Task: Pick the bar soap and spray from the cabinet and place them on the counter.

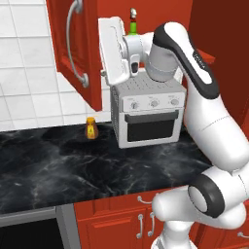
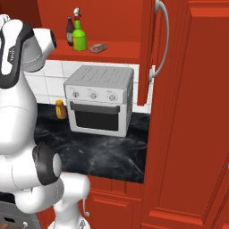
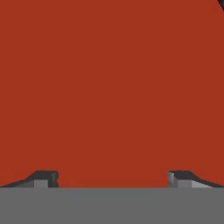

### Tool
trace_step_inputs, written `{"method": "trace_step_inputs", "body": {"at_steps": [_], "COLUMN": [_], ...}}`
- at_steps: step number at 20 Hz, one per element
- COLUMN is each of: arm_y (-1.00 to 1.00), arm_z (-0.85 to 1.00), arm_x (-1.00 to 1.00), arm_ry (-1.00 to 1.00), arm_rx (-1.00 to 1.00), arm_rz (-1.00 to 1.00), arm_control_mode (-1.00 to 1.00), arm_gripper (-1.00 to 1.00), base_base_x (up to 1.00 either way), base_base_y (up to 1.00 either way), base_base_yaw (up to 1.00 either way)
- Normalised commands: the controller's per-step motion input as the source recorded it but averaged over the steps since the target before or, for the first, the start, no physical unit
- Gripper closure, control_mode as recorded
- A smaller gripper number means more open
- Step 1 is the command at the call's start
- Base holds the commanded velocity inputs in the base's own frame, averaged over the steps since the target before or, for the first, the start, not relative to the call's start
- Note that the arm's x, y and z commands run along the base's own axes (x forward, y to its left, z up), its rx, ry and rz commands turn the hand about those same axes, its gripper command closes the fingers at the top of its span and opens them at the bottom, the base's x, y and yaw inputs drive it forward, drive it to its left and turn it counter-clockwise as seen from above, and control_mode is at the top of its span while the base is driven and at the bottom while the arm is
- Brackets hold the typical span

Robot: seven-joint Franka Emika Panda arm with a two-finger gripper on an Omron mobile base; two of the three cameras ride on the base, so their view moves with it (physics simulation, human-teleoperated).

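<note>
The gripper (image 3: 113, 179) faces flat, smooth red wood, its jaws wide apart and empty. On the cabinet (image 2: 116, 50) shelf, the glossy green spray (image 2: 79, 38) stands beside the small blocky bar soap (image 2: 98, 47)

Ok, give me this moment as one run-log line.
pincer: open, empty, facing red cabinet | spray: on shelf | bar soap: on shelf right of spray | counter: neither item placed
</note>
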Motion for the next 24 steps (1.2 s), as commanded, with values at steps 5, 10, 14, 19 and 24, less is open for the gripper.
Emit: {"method": "trace_step_inputs", "body": {"at_steps": [5, 10, 14, 19, 24], "arm_y": [0.33, 0.3, 0.15, -0.2, -0.42], "arm_z": [-0.01, -0.06, -0.06, -0.01, 0.0], "arm_x": [-0.19, -0.18, -0.23, -0.38, -0.49], "arm_ry": [-0.06, -0.1, -0.15, -0.21, -0.25], "arm_rx": [-0.07, -0.11, -0.12, -0.07, -0.04], "arm_rz": [0.01, 0.0, 0.0, 0.0, 0.0], "arm_control_mode": [-1.0, -1.0, -1.0, -1.0, -1.0], "arm_gripper": [-1.0, -1.0, -1.0, -1.0, -1.0], "base_base_x": [0.0, 0.0, 0.0, 0.0, 0.0], "base_base_y": [0.0, 0.0, 0.0, 0.0, 0.0], "base_base_yaw": [0.0, 0.0, 0.0, 0.0, 0.0]}}
